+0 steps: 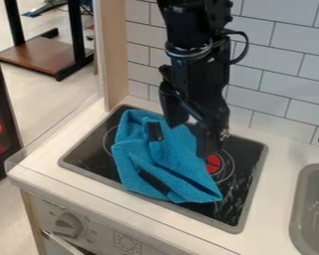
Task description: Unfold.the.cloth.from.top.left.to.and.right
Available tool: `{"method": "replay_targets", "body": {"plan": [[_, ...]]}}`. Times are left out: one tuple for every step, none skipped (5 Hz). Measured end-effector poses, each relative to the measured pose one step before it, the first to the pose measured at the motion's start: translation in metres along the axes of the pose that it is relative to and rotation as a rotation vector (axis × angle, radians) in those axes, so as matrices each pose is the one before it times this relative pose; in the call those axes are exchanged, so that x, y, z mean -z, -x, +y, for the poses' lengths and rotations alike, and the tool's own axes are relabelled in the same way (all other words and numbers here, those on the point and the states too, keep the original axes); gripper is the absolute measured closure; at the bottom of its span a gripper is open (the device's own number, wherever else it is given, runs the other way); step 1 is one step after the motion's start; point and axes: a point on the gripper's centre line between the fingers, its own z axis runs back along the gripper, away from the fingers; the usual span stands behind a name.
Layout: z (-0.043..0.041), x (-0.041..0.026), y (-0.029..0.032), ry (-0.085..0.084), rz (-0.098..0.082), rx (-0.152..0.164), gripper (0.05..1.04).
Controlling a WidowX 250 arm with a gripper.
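Black stovetop (89, 155); crumpled blue cloth (139, 157) on it; tool (191, 140) above, wide open, empty.

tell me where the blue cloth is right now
In the camera view, the blue cloth lies bunched on the black stovetop, below the tool, left of the sink.

Cloth (132, 159) blue; stovetop (247, 152) black; burner spot (214, 163) red.

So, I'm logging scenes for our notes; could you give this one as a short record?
Main item: blue cloth
Cloth state: bunched, with folds
Resting on: black stovetop
Gripper: black, at the cloth's upper right part
Burner mark: red disc at the cloth's right
Nearby: gray sink, right edge
Front panel: knob, lower left
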Motion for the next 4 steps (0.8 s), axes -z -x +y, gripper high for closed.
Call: {"method": "replay_targets", "body": {"plan": [[-0.00151, 0.00514, 0.00295, 0.0089, 0.0196, -0.0095, 0.084], [0.00568, 0.00986, 0.00018, -0.0027, 0.0277, -0.1228, 0.084], [0.02808, 0.00665, -0.00327, -0.0013, -0.0004, -0.1979, 0.084], [0.01762, 0.00754, -0.00933, 0.0097, -0.0617, -0.1557, 0.084]]}}
